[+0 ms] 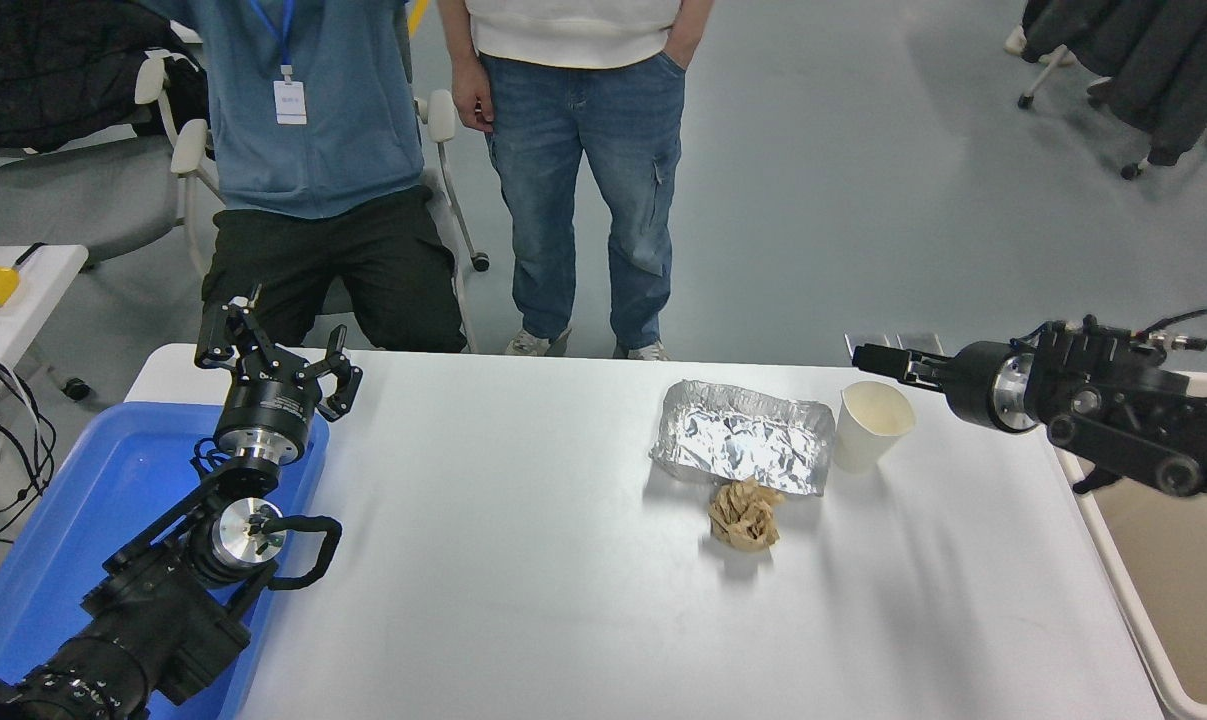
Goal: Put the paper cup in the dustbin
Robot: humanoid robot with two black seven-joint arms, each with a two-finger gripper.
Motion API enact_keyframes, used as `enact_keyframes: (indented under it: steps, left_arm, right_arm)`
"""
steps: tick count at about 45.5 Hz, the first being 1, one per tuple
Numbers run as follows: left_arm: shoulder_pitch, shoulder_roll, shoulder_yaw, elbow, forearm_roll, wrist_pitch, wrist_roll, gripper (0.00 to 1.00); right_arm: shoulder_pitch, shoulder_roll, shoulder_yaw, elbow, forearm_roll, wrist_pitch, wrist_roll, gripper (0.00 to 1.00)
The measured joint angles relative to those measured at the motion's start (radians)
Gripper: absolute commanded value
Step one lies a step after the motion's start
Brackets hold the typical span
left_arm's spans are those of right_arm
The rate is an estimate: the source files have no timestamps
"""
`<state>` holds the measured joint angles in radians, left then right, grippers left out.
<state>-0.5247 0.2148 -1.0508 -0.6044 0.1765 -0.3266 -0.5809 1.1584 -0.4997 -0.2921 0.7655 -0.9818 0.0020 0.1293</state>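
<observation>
While the paper cup (871, 426) stands upright, right gripper (875, 358) just above-right, empty, finger spread unclear.

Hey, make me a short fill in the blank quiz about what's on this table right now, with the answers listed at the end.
1. The paper cup stands upright just right of the silver ____ tray.
2. The crumpled ball in front of that tray is ____ in colour.
3. The left gripper is parked above the ____ tray.
4. The right gripper holds ____.

Answers: foil; brown; blue; nothing
</observation>
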Motion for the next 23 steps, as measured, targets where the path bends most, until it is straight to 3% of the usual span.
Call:
enact_keyframes:
  steps: [23]
  left_arm:
    - [0.000, 0.000, 0.000, 0.000, 0.000, 0.000, 0.000, 1.00]
  right_arm:
    - [-0.033, 0.091, -0.106, -0.175, -0.015, -0.018, 0.010, 1.00]
